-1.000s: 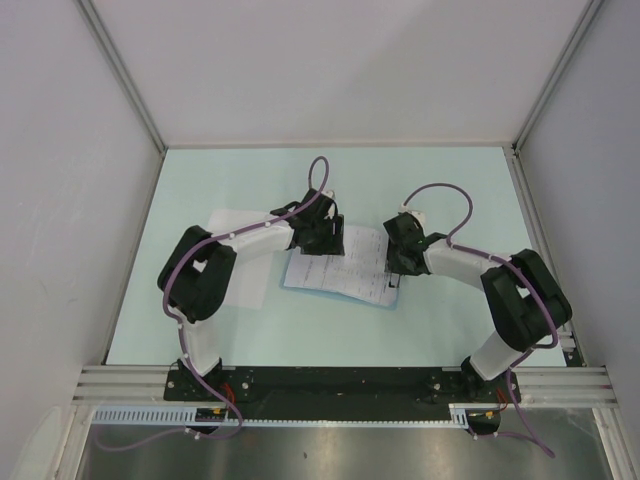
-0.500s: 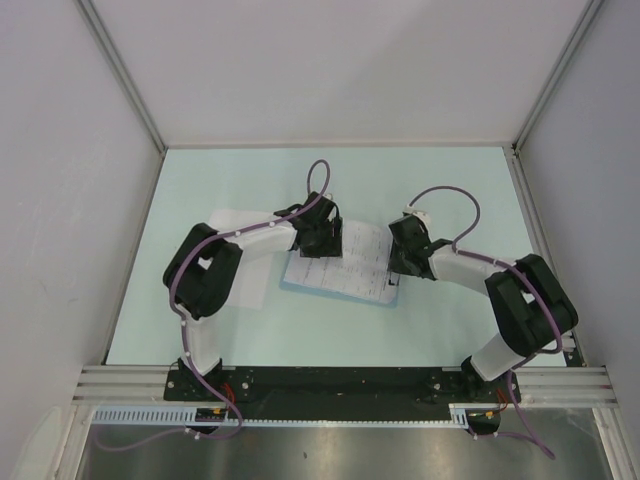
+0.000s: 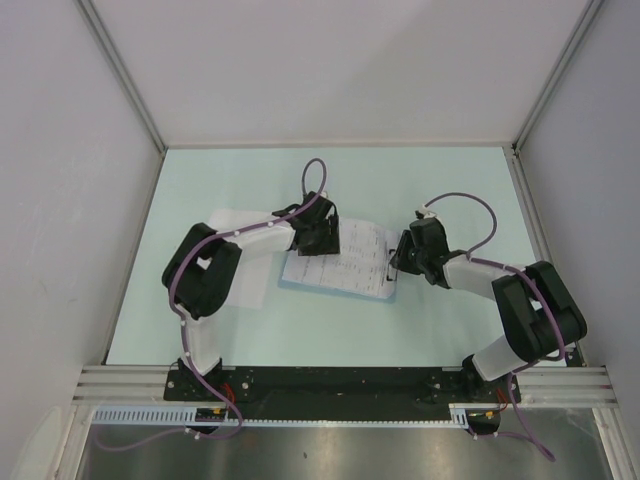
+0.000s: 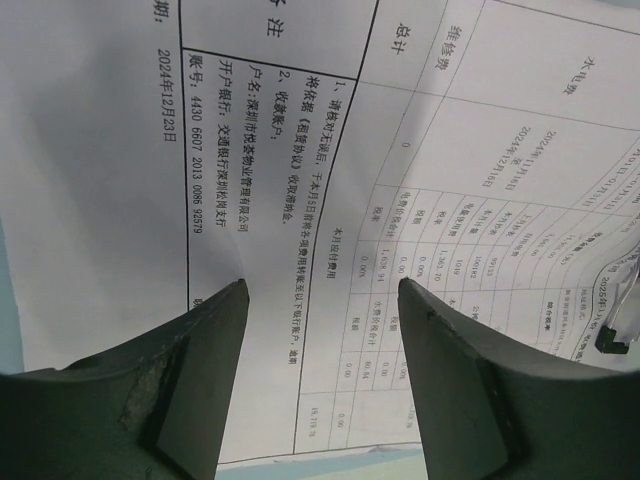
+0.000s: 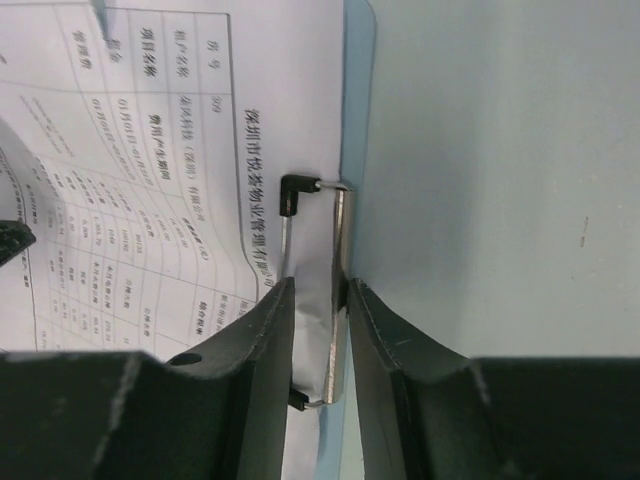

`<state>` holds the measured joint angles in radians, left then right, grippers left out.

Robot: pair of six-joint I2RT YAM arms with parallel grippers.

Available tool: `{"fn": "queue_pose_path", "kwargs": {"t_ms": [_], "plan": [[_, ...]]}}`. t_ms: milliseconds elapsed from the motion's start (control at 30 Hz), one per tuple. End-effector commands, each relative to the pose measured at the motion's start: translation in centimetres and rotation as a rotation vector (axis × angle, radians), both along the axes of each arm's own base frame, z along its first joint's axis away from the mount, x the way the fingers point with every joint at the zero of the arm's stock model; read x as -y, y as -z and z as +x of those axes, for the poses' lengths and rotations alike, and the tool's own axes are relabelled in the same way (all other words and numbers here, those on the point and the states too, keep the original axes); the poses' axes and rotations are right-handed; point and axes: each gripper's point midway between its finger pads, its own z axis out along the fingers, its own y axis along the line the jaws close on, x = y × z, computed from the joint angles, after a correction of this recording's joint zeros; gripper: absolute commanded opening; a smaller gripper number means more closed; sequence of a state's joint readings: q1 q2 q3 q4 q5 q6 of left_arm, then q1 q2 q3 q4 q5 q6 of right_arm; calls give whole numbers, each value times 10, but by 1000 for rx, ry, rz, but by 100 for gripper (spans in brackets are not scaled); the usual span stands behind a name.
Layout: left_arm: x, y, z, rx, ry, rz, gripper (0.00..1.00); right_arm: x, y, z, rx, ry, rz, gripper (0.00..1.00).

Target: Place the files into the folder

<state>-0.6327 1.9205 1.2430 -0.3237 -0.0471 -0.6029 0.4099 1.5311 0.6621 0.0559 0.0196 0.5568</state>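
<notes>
Now: clip (image 5: 342,230) between right fingers (image 5: 250,370)

Files (image 3: 345,262) on folder (image 3: 335,293), on counter (image 3: 400,180).
A clip (image 5: 342,230) is set at their right edge; another sheet (image 3: 252,290) is laid to the left.

Top view: both arms are crowding the middle of the table (image 3: 250,170). The left gripper (image 3: 325,243) is hanging over the upper left of the files (image 3: 350,265) and the right gripper (image 3: 394,267) is sitting at their right edge, so only a narrow lane between them is looking open. The upper strip of tabletop is lying free, and so is the lower strip below the folder (image 3: 335,292). A loose sheet (image 3: 235,285) is lying under the left arm. Walls (image 3: 60,200) are boxing in left, right and top. In the right wrist view a metal clip (image 5: 341,250) is standing on the folder's edge with the jaws pinching it
</notes>
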Motion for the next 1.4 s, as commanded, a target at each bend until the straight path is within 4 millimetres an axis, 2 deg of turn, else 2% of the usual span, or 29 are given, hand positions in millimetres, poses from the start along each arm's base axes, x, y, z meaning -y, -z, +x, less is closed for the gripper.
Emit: {"fn": "queue_pose_path", "kwargs": {"t_ms": [0, 100, 233, 333, 433, 500, 533, 567, 633, 733, 800, 900, 1033, 1167, 1233, 1300, 1333, 1367], "plan": [[-41, 37, -19, -96, -67, 136, 69, 5, 31, -31, -130, -29, 5, 0], [-46, 41, -23, -111, -74, 150, 69, 8, 32, -31, -135, -22, 2, 0], [-41, 32, -26, -80, -42, 124, 68, 6, 25, -27, -101, -38, 3, 0], [-26, 9, -24, -38, 11, 67, 72, -5, 7, -20, -47, -81, 44, 0], [-3, -23, -22, -6, 75, -43, 73, -8, -8, -13, -18, -101, 43, 0], [4, -46, -21, 27, 95, -92, 76, -10, -19, -8, 3, -113, 56, 2], [7, -57, -17, 48, 100, -105, 77, -8, -19, -12, -20, -113, 49, 5], [8, -65, -16, 62, 106, -112, 80, -7, -24, -11, -16, -110, 46, 14], [6, -84, -13, 95, 121, -128, 82, -5, -31, -11, -2, -116, 32, 25], [3, -95, -12, 94, 164, -141, 88, -5, -41, -10, 4, -127, 25, 43], [3, -95, -13, 87, 198, -138, 88, -5, -43, -11, -13, -130, 22, 54], [-4, -88, -10, 59, 222, -73, 82, -8, -43, -10, -9, -141, 29, 57], [-17, -84, 3, 63, 221, 27, 85, -9, -42, -9, -18, -141, 33, 54], [-45, -66, 16, 31, 186, 145, 87, -8, -43, -8, -19, -138, 34, 42], [-55, -64, 25, 21, 177, 153, 87, -9, -43, -7, -14, -143, 35, 41], [-63, -51, 30, -12, 173, 169, 87, -10, -42, -6, -16, -148, 33, 45], [-72, -50, 39, -20, 154, 176, 88, -9, -41, -7, -19, -148, 28, 48], [-72, -47, 38, -42, 164, 160, 87, -9, -41, -6, -20, -149, 24, 56]]}}
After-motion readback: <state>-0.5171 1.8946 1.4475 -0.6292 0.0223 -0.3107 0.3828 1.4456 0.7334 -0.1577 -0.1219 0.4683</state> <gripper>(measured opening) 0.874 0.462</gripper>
